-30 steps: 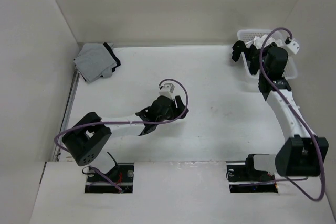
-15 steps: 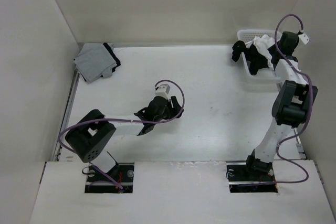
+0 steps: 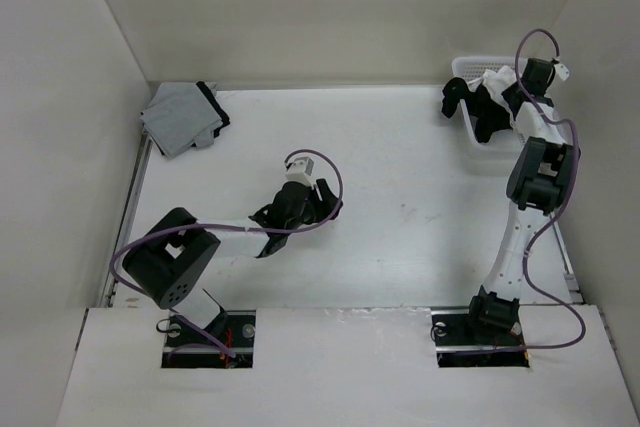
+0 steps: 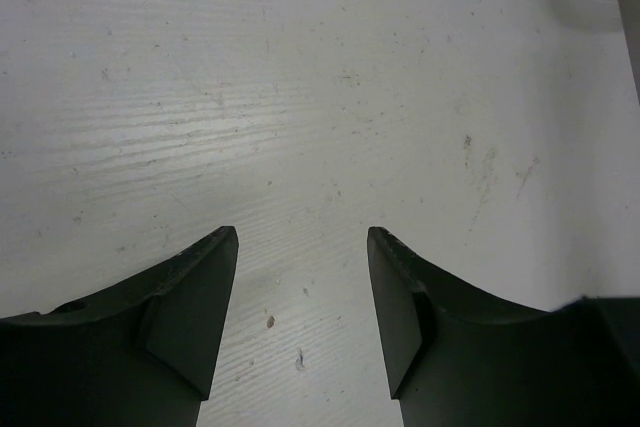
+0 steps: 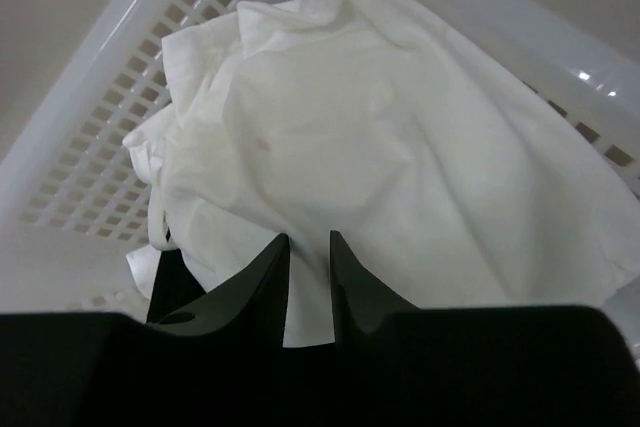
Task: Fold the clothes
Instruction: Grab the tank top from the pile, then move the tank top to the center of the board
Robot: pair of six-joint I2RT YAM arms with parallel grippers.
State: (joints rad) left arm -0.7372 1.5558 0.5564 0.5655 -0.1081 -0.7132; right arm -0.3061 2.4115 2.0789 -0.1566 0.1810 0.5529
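Currently, I read the left gripper (image 4: 300, 239) as partly open. Its two dark fingers stand apart just above the white table (image 4: 300, 67) and hold nothing. In the overhead view this arm is stretched low over the middle of the table, well apart from the basket.

The right gripper (image 5: 310, 243) is reached out to the far right corner, over the white plastic basket (image 5: 90, 147). Its jaws stand narrowed to a slim gap. The white garment (image 5: 350, 127), thin and wrinkled, lies heaped inside the basket directly ahead of the fingertips, and a fold of it shows in that gap. I cannot tell whether the fingers clamp the fold or only straddle it.

Black clothes (image 3: 478, 112) lie in the same basket beside the white garment and spill past its left rim. A grey garment with black trim (image 3: 182, 119) lies folded at the far left corner of the table.
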